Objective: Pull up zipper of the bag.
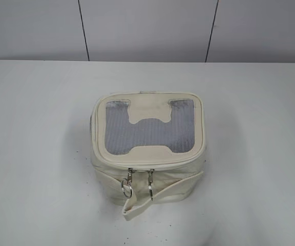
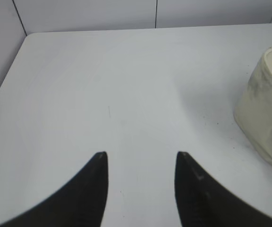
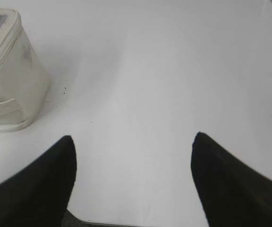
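The cream-white bag point(image 1: 148, 148) stands in the middle of the white table, its top panel with the grey mesh H-shaped window facing up. The zipper point(image 1: 148, 165) runs round the panel rim, with two silver ring pulls point(image 1: 127, 188) hanging side by side at the near face. A loose cream strap point(image 1: 157, 197) droops below them. The bag's side shows at the right edge of the left wrist view point(image 2: 266, 109) and at the left edge of the right wrist view point(image 3: 11, 80). My left gripper point(image 2: 141, 156) and right gripper point(image 3: 132, 139) are open and empty above bare table, apart from the bag. Neither appears in the exterior view.
The white table point(image 1: 40, 154) spreads round the bag on all sides. A grey panelled wall point(image 1: 147, 28) stands behind it. The table's near edge shows at the bottom of the right wrist view point(image 3: 107, 222).
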You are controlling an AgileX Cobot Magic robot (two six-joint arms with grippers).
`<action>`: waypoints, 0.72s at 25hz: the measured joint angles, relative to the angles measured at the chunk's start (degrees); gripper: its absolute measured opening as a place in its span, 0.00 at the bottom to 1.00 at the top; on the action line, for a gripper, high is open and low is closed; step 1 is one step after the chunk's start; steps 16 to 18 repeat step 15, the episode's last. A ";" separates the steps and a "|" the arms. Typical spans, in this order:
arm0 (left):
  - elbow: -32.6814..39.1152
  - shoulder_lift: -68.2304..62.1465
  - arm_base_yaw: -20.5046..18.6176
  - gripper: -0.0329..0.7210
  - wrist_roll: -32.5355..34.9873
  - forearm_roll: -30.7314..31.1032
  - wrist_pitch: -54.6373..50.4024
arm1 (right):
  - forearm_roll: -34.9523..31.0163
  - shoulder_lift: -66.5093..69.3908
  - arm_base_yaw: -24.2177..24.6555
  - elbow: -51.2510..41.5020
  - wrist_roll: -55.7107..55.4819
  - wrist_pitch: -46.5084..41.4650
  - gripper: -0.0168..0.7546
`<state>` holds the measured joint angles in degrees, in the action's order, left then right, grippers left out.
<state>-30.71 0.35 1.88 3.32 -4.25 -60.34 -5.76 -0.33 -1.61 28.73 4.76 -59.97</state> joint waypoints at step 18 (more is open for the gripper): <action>0.00 0.00 0.00 0.52 0.00 0.00 0.00 | 0.00 0.00 0.00 0.00 0.00 0.00 0.78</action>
